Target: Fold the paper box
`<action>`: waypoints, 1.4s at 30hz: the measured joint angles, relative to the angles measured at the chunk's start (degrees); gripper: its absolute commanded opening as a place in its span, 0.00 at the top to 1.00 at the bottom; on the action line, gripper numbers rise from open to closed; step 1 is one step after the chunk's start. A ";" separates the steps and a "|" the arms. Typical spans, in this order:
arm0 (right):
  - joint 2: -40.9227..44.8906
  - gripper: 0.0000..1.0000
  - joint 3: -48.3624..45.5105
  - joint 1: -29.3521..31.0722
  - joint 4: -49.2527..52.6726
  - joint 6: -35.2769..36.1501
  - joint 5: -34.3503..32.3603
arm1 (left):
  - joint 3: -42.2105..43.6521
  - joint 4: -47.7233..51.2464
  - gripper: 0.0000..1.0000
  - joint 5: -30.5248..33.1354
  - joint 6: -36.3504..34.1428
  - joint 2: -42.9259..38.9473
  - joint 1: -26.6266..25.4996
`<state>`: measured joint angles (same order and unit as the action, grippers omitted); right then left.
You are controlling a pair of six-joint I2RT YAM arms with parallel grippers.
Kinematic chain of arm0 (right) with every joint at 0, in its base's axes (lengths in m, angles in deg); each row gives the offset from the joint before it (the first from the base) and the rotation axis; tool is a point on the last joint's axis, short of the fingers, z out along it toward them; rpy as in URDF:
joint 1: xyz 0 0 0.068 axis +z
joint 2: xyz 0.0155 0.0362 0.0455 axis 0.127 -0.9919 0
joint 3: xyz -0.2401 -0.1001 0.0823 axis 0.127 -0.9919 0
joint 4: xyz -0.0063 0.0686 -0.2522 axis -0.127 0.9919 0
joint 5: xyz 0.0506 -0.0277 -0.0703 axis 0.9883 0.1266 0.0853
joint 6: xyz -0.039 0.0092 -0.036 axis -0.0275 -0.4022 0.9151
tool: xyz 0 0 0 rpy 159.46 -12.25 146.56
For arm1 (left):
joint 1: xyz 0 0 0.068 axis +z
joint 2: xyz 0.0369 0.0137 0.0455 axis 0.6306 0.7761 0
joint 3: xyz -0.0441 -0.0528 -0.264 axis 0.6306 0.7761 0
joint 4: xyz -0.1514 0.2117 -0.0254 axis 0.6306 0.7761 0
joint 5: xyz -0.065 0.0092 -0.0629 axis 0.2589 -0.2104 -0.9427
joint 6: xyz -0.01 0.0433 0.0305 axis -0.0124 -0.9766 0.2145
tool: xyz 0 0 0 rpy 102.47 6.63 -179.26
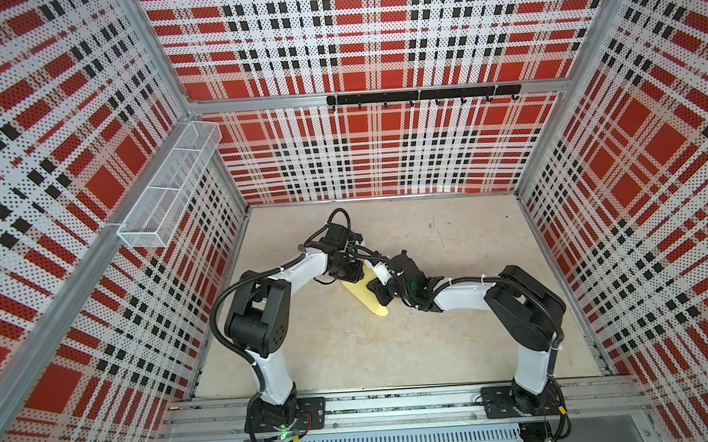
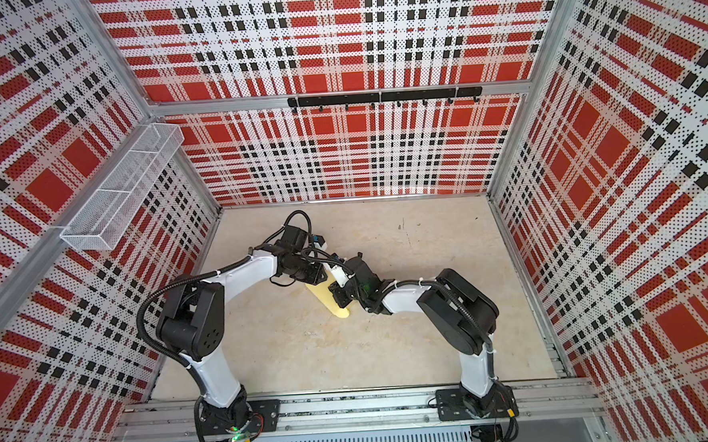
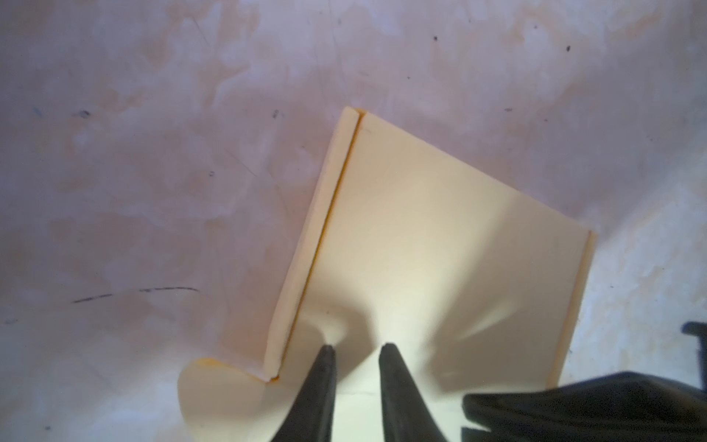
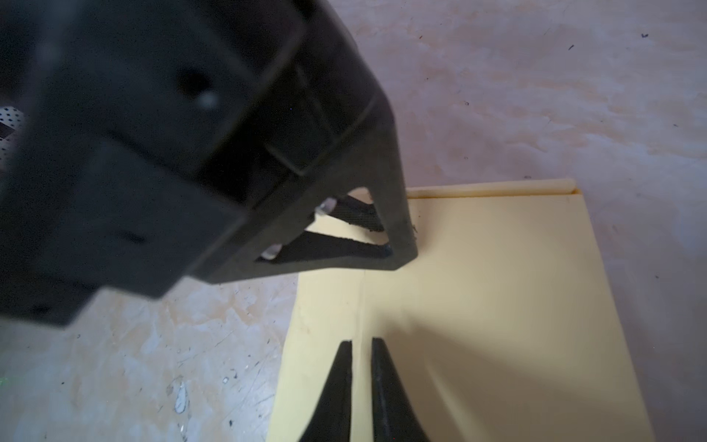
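Observation:
The paper box [image 1: 364, 298] [image 2: 326, 301], pale yellow and folded flat, lies mid-table between both arms. One rounded flap [image 1: 380, 311] sticks out at its near end. In the left wrist view the paper box [image 3: 440, 229] shows a narrow folded side strip [image 3: 306, 268]. My left gripper [image 3: 357, 347] [image 1: 353, 274] is a little open over the card at one end, and nothing is between its fingertips. My right gripper [image 4: 361, 340] [image 1: 376, 291] is shut on a crease of the paper box [image 4: 497, 287], its jaws nearly together. The left gripper's body [image 4: 191, 134] hangs just beyond.
A white wire basket [image 1: 171, 186] hangs on the left wall. A black hook rail [image 1: 422, 95] runs along the back wall. Plaid panels close in three sides. The arm bases stand on a metal rail [image 1: 395, 407] at the front edge.

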<state>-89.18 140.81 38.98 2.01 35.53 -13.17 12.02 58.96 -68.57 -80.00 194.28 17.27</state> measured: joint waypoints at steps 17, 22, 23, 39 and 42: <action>6.64 0.87 -8.55 -1.22 0.70 -1.31 -0.13 | -4.04 0.55 0.48 0.72 -1.01 -4.44 0.55; 8.26 0.87 -9.22 -2.56 2.97 -1.20 0.11 | -7.39 1.92 0.47 1.90 -3.50 0.85 0.92; 8.46 0.87 -9.31 -2.69 3.28 -1.18 0.13 | -7.85 2.34 0.48 2.05 -3.89 1.86 0.92; 12.63 0.82 -9.42 -5.05 7.87 0.85 0.90 | -7.87 4.07 0.69 0.52 -5.90 5.55 2.91; 14.10 0.79 -9.42 -5.44 9.40 1.66 0.46 | -7.65 3.89 0.71 0.07 -6.12 5.66 3.06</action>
<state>-75.08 131.39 33.54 11.41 37.19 -12.71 4.37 62.85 -68.50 -86.12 199.94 20.33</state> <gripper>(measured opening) 0.192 0.300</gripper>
